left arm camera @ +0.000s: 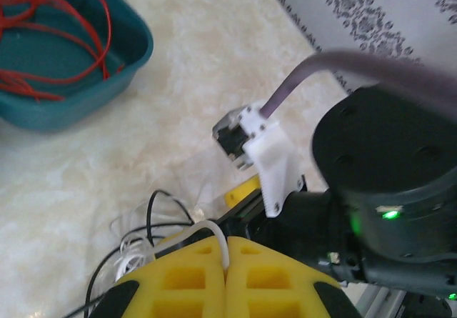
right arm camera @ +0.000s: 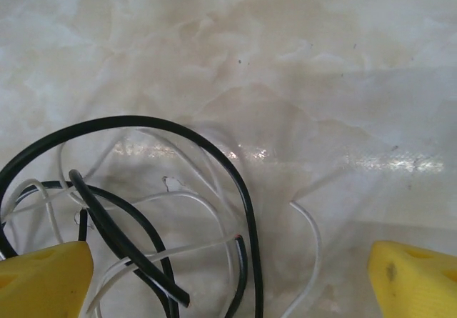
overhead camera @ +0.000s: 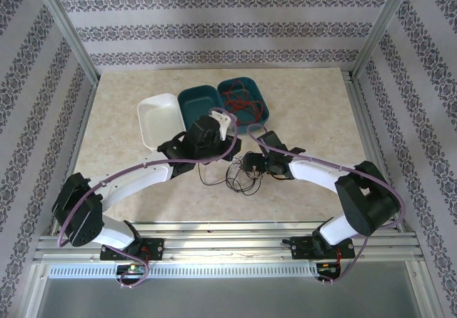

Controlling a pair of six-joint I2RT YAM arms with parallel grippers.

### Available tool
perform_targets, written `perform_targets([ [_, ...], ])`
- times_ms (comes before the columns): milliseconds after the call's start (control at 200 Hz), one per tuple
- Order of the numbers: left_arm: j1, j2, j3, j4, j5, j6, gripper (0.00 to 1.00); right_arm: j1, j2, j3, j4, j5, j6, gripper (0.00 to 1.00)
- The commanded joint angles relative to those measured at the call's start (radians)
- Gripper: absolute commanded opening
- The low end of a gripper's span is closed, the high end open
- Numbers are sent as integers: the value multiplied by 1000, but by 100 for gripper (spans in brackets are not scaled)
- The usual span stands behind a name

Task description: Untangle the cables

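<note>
Well above the table (left arm camera: 214, 61), left gripper (left arm camera: 226, 252) apparently pinches a white cable (left arm camera: 208, 226).

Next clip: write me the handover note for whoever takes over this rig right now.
Left gripper: shut on a white cable.
Right gripper: open, low over the black and white tangle on the table, holding nothing.
Red cables lie in the right teal tray; a second teal tray and a white tray stand beside it.
Done: red separated. Left: part black from white.
</note>
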Motion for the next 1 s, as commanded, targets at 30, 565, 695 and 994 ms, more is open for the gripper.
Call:
perform_targets([
  [30,-8,-53,50,-54,-48,62,0,11,-13,14,-28,40,21,98],
  [565,1,-188,152,-198,-222,176,0,2,-17,14,-43,59,25,98],
  [695,15,-196,185,-247,-299,193,0,0,-52,17,-53,58,22,98],
  [994,54,-190,302,-284,-305,270,0,-20,-142,18,-82,69,7,98],
])
